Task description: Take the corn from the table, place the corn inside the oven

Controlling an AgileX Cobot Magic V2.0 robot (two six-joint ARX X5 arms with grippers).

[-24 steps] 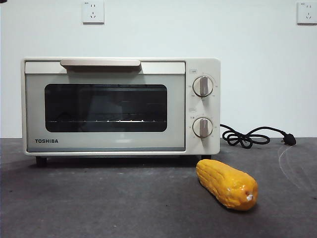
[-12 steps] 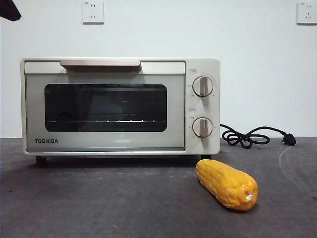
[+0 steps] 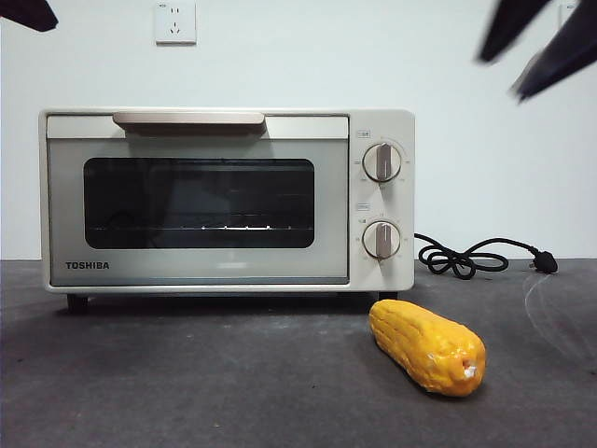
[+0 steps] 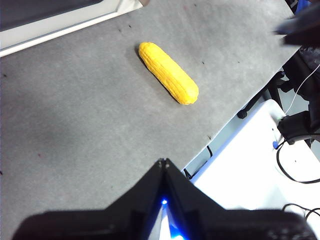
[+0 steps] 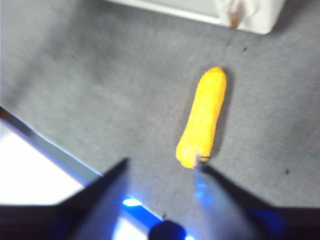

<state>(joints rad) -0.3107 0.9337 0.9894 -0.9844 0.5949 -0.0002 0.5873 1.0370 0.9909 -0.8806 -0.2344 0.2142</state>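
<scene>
Corn (image 3: pixel 428 346) lies well below open right gripper (image 3: pixel 536 47).

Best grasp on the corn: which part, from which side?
Grip the corn at mid-length, coming down from above with the jaws across its short width. It lies flat on the table, clear of the oven, and tapers at both ends, so the middle probably holds best. The right gripper, open, is nearest.

The one word I can read is "TOSHIBA", printed in dark capitals low on the left of the door of the cream toaster oven (image 3: pixel 227 199). There are tiny markings around its two knobs (image 3: pixel 381 161), but they are too small to make out.
</scene>
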